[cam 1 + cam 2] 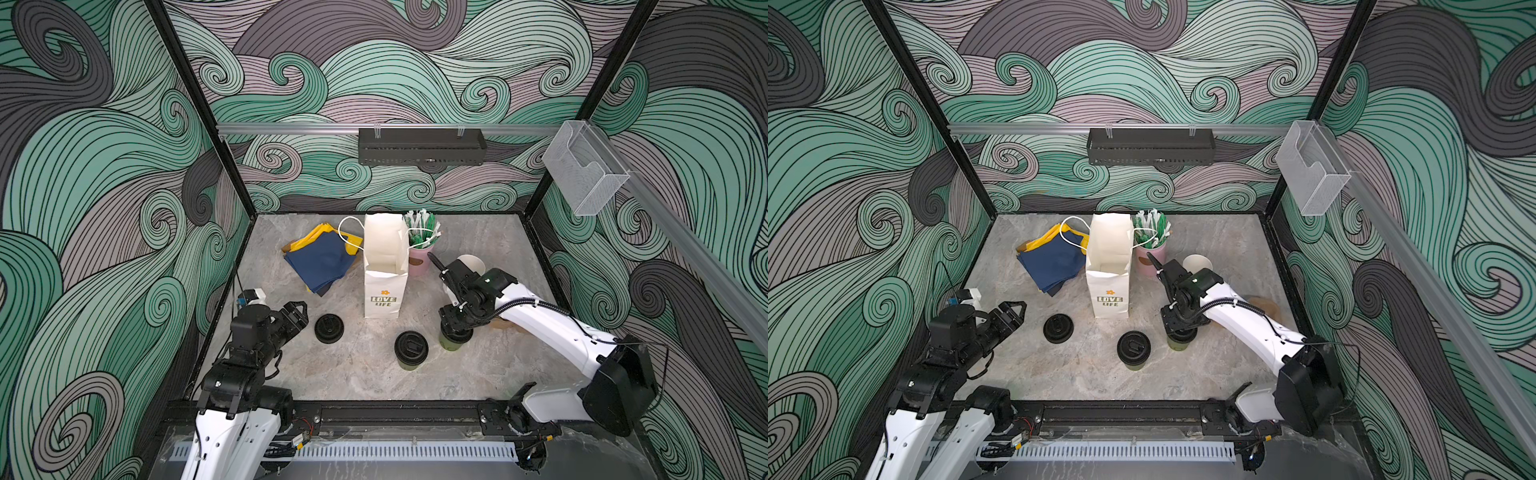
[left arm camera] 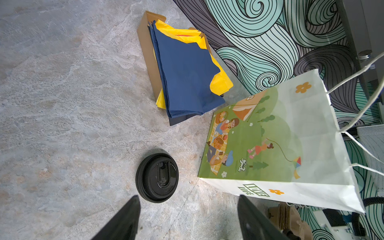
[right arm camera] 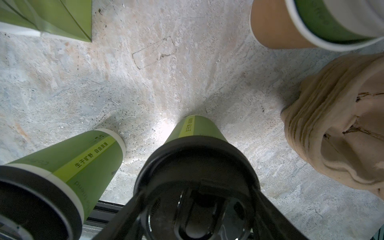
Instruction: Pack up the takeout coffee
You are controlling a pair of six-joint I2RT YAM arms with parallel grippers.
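Though astride a lidded cup (image 3: 195, 133), right end effector (image 3: 198, 191) of unclear hold; left end effector (image 2: 188, 197) wide apart.

tabletop (image 1: 353, 374): grey marbled surface. white paper bag (image 1: 384, 266) stands upright at centre rear, mouth open, printed "love life". blue and yellow napkins (image 1: 322, 259) lie in a brown card holder just left of it. pink cup (image 1: 419, 259) of wrapped straws (image 1: 422, 228) stands just beside the bag's right. loose black lid (image 1: 328, 328) lies flat, front left of the bag. lidless cup stack (image 1: 471, 262) and brown pulp sleeves (image 3: 340, 124) are at right. black basket (image 1: 422, 146) and silver-grey mesh holder (image 1: 582, 174) hang on the rails.
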